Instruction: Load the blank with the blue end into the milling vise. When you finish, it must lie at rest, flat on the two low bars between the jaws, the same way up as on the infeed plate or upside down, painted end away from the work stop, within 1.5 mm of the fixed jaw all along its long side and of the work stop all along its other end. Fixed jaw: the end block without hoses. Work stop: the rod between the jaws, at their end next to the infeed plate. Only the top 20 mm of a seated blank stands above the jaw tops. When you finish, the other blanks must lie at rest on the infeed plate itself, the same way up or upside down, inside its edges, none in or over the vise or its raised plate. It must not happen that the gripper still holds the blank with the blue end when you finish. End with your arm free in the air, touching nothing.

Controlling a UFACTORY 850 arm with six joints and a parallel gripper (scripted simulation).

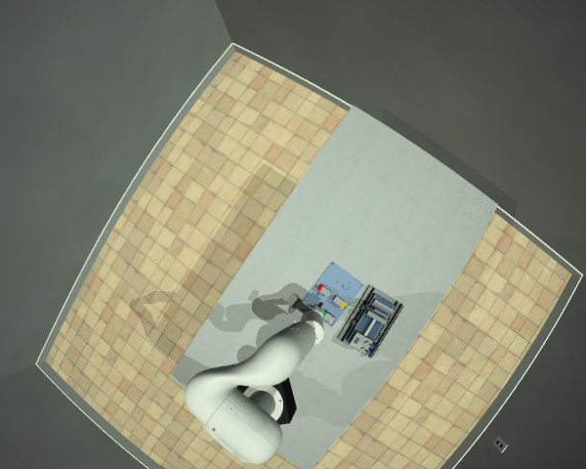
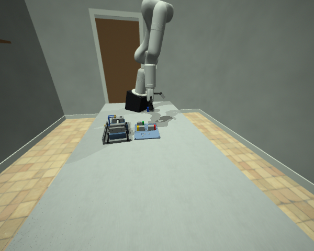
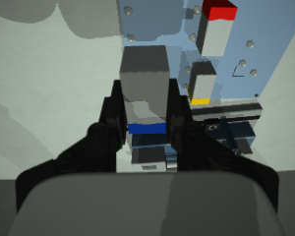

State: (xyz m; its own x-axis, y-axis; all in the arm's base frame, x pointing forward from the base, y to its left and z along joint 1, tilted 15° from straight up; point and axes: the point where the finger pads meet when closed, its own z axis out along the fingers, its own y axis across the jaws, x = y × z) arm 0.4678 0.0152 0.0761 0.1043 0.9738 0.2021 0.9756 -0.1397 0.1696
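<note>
My gripper is shut on the grey blank with the blue end. It holds the blank in the air, above the edge of the infeed plate on the robot-base side, with the blue band towards the vise. In the top view my arm hides the blank. On the plate lie a red-ended blank, a yellow-ended blank and a green-ended blank. The milling vise stands beside the plate with nothing between its jaws.
The vise's blue hoses are at its far end in the exterior view. The black robot base stands behind the plate. Small pins stick up from the plate. Tiled floor lies on both sides of the grey table.
</note>
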